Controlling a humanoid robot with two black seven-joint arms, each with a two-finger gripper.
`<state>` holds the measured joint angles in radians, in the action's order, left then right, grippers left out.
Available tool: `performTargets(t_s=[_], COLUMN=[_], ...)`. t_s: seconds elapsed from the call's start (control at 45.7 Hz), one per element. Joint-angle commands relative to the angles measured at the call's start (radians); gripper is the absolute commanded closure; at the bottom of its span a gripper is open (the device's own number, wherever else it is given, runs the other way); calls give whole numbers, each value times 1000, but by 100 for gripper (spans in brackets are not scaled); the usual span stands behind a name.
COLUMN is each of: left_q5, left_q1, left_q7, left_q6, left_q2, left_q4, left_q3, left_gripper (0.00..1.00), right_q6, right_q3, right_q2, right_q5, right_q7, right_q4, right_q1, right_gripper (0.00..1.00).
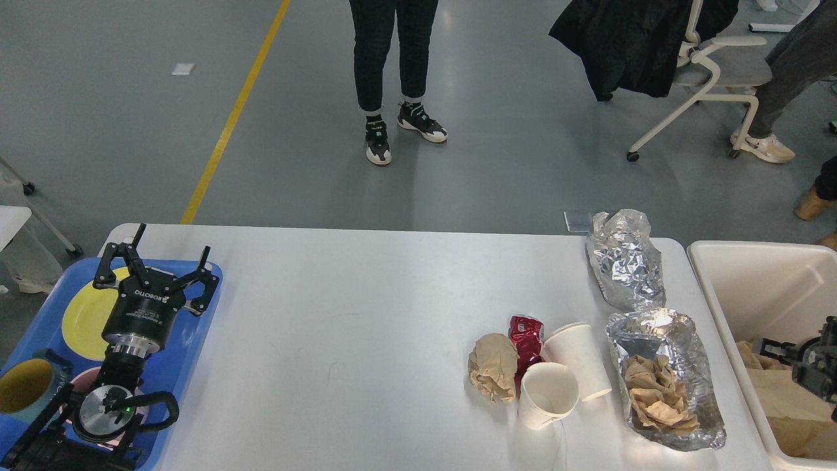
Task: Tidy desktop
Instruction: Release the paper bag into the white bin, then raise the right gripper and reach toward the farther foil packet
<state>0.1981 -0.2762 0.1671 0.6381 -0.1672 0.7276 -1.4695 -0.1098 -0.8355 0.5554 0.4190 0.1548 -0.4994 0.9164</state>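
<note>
Left gripper (171, 256): at left of frame, over the tray; fingers spread wide, nothing between them, touching nothing.
Right gripper (775, 348): at the right edge, inside the bin; small and dark, so whether it is open or closed cannot be told, nor whether it holds anything.
Desktop (353, 340): white, fills the lower middle of the frame; its middle is bare, the litter lies toward the lower right.
Tray (189, 347): blue, on the lower-left corner of the desktop; holds a yellow plate (85, 314), a mug (23, 387) with a yellow inside, and a pink dish (88, 379) mostly hidden by the arm.
Bin (752, 261): cream, just beside the desktop's right end; brown paper (785, 405) lies in it.
Foil tray (693, 347): lower right; crumpled brown napkins (654, 396) inside.
Foil bag (624, 261): crumpled, above the foil tray near the far edge.
Cups (548, 392): two white paper cups one upright, one lying on its side, touching, both empty as far as shown.
Red can (526, 340): crushed, between the cups and a paper ball (494, 374).
</note>
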Motion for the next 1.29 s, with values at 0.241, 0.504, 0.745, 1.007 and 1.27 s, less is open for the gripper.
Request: performTargets(t_s=[0.241,0.504,0.745,1.007,1.27], left_q5=[0,1,0,0,0], left_q1=[0,0,0,0,0], left_q7=[2,2,2,2,2], left_q6=[0,0,0,0,0], left_q2=[0,0,0,0,0], left_q4=[1,0,0,0,0], left_q3=[0,0,0,0,2], left_gripper=[4,4,4,4,4], right_q6=[-523,-847,-850,-637,-623], right_q3=[-493,-511,-459,-439,-436], right_q2=[22,-212,-233,-236,-238], right_q5=[1,-22,-141,-149,-146], right_q7=[26,25,17,14,15], right_q4=[-634,-870,-1068,-1208,-1200], right_q1=[961,1391,1661,1667,1664], right_gripper=[0,0,0,0,0])
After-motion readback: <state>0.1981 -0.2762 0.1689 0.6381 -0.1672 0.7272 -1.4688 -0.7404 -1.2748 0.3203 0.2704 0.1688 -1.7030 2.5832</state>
